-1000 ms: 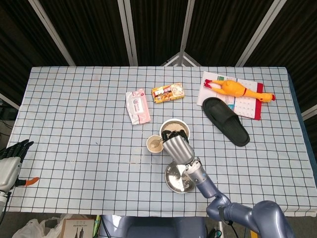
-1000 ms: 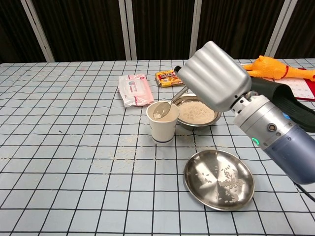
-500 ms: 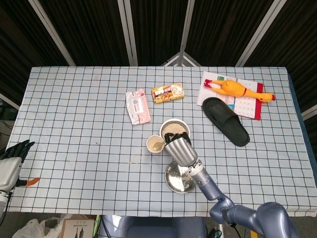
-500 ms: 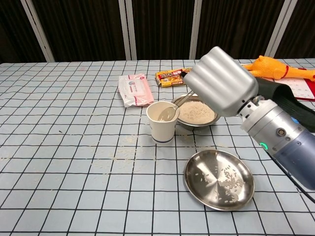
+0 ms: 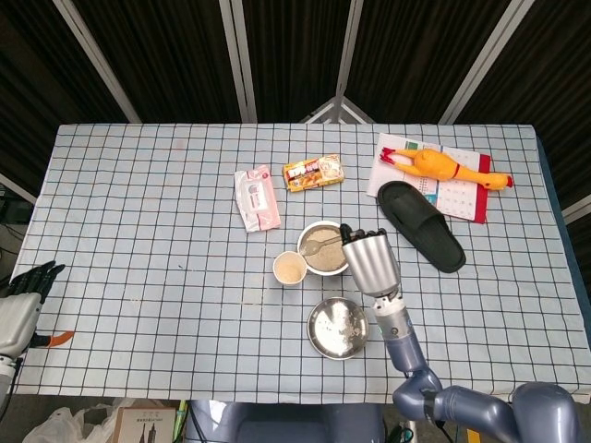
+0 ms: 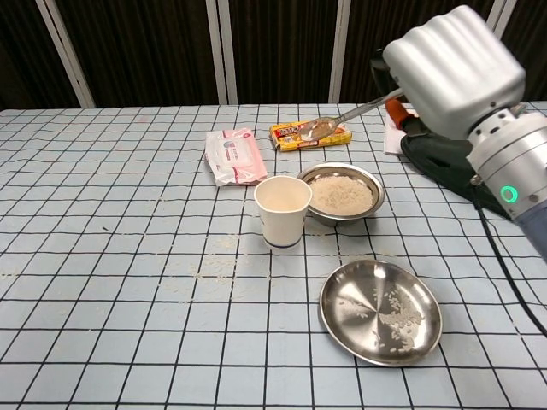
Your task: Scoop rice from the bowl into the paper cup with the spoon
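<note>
My right hand [image 6: 453, 68] [image 5: 367, 260] grips a metal spoon [image 6: 335, 124] [image 5: 319, 245], held up in the air above the steel bowl of rice [image 6: 342, 193] [image 5: 323, 247]. The spoon's head points left and looks nearly bare. A white paper cup [image 6: 283, 211] [image 5: 290, 269] stands upright just left of the bowl, with rice inside in the head view. My left hand [image 5: 26, 281] hangs off the table's left edge, fingers spread, holding nothing.
An empty steel plate [image 6: 380, 311] with a few rice grains lies in front of the bowl. Loose grains dot the cloth left of the cup. A pink wipes pack [image 6: 231, 155], snack packet [image 6: 295, 132], black slipper [image 5: 421, 224] and rubber chicken [image 5: 443, 168] lie further back.
My right hand has lifted the spoon out of the cup and swung it up and to the right, over the bowl. The left hand stays put.
</note>
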{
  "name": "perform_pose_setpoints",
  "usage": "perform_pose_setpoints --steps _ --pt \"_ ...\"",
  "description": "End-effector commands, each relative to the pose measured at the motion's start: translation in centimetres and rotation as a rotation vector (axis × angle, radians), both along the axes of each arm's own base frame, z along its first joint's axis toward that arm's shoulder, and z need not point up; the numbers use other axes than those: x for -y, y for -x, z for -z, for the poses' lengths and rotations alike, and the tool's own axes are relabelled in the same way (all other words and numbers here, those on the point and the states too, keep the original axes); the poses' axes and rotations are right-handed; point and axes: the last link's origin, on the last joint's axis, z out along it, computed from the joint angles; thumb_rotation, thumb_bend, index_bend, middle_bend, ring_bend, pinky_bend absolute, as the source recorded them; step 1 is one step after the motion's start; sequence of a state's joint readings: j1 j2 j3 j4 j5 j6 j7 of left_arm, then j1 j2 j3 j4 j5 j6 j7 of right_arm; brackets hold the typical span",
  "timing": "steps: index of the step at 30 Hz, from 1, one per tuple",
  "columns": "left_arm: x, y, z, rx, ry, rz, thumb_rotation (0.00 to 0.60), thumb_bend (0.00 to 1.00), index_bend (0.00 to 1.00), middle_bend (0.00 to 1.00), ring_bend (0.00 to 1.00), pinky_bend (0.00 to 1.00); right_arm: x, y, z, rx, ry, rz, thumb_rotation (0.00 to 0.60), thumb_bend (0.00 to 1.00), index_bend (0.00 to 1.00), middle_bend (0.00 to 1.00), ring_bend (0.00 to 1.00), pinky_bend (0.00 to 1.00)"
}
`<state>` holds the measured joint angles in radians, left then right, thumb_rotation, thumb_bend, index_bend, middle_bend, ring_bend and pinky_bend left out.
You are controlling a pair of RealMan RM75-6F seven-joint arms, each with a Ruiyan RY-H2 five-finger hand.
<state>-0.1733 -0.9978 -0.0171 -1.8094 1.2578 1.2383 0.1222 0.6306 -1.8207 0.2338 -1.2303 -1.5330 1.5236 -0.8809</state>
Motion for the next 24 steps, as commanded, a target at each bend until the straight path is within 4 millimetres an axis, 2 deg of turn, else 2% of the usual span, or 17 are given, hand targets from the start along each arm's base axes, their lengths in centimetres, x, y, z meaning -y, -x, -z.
perform_pose_setpoints --steps 1,6,12,18,24 --pt "0.0 0.0 0.0 0.001 -0.001 0.002 0.6 0.0 0.0 0.0 0.0 0.0 -0.7 1.4 -1.2 0.024 -0.007 0.028 0.6 0.57 0.65 0.89 1.0 1.0" --pt "-0.1 0.0 -0.1 0.005 -0.016 0.006 0.6 0.0 0.0 0.0 0.0 0.0 -2.6 3.7 -1.6 0.041 -0.057 0.065 0.6 0.57 0.65 0.89 1.0 1.0" --pt "-0.1 -0.2 -0.1 -0.015 -0.037 0.037 0.6 0.0 0.0 0.0 0.0 0.0 -5.3 6.7 -0.6 -0.023 -0.122 0.093 0.6 0.57 0.65 0.89 0.99 1.0" --pt "0.1 -0.1 -0.2 -0.013 -0.038 0.038 0.6 0.0 0.0 0.0 0.0 0.0 -7.1 7.8 1.2 -0.043 -0.18 0.119 0.6 0.57 0.65 0.89 0.99 1.0" --pt "0.1 0.0 -0.3 -0.013 -0.049 0.041 0.6 0.0 0.0 0.0 0.0 0.0 -8.0 8.7 2.3 -0.104 -0.196 0.164 0.6 0.57 0.65 0.89 0.99 1.0"
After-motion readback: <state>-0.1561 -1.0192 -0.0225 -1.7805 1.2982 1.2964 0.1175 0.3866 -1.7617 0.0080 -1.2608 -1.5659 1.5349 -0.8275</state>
